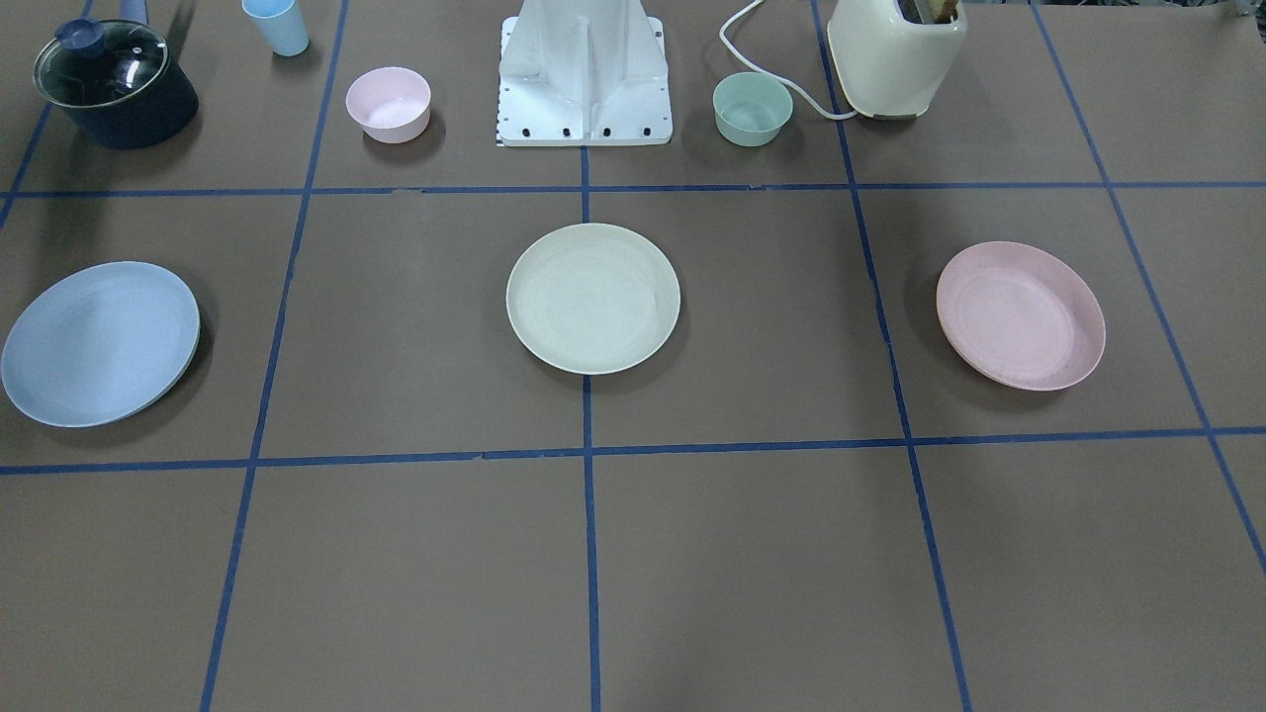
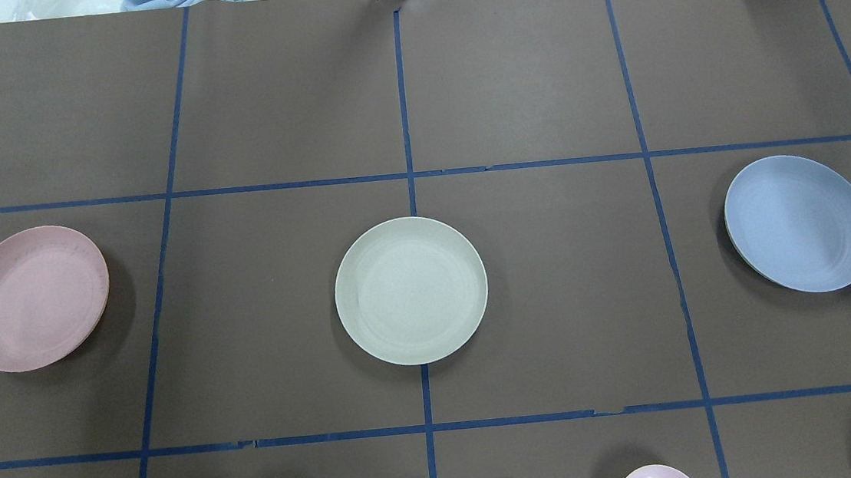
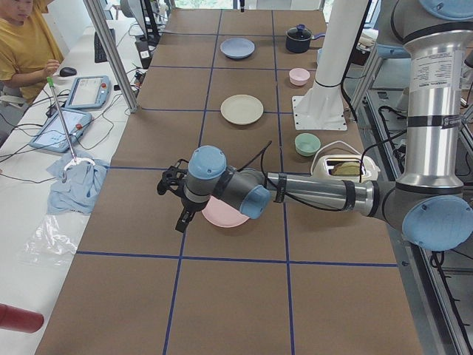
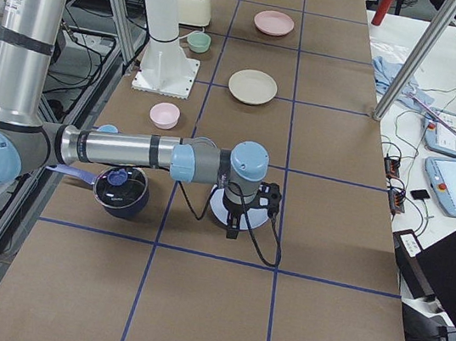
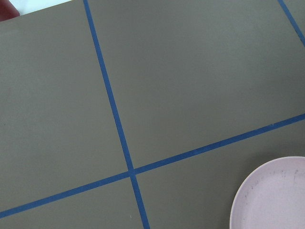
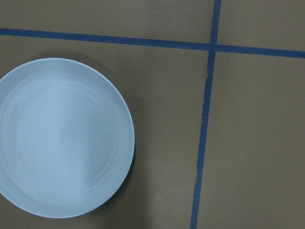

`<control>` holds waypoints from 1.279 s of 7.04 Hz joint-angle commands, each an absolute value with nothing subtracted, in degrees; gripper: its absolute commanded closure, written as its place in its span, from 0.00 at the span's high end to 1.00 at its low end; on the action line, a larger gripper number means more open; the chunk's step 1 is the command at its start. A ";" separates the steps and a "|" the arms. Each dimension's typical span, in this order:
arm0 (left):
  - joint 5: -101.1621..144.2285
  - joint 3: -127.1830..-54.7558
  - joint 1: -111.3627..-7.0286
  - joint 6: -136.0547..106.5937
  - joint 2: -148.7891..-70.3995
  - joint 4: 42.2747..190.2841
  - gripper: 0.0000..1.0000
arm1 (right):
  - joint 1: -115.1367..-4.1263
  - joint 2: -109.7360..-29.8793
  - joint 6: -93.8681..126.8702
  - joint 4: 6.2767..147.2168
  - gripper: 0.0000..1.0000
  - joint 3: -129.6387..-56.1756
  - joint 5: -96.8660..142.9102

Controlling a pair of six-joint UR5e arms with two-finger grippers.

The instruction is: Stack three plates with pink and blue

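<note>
From above I see the table (image 2: 534, 68) and three plates in a row, well apart. The pink plate (image 2: 32, 298) is on my robot's left. The cream plate (image 2: 411, 290) sits in the middle, on a blue tape line (image 2: 404, 117). The blue plate (image 2: 800, 223) is on the right.

Only the side views show the arms. The left gripper (image 3: 179, 222) hangs by the pink plate, and the right gripper (image 4: 234, 227) hangs by the blue one. Both hands are open.

Each plate is round, so it has no long side and points no way. All three lie flat, and they look plain and dull, not shiny.
</note>
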State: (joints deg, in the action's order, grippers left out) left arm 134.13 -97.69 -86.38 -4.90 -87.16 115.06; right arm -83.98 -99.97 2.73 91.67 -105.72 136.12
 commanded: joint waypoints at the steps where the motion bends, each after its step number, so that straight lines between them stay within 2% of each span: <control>1: 133.77 -97.56 -86.31 -4.83 -86.67 115.40 1.00 | -85.24 -100.28 2.99 91.67 1.00 -105.99 136.14; 4: 134.30 -98.60 -86.48 -5.10 -86.31 115.58 1.00 | -85.43 -99.76 2.99 91.67 1.00 -107.30 136.23; 9: 134.21 -98.17 -86.31 -4.92 -85.87 115.66 1.00 | -85.25 -100.10 2.20 88.62 1.00 -104.58 137.29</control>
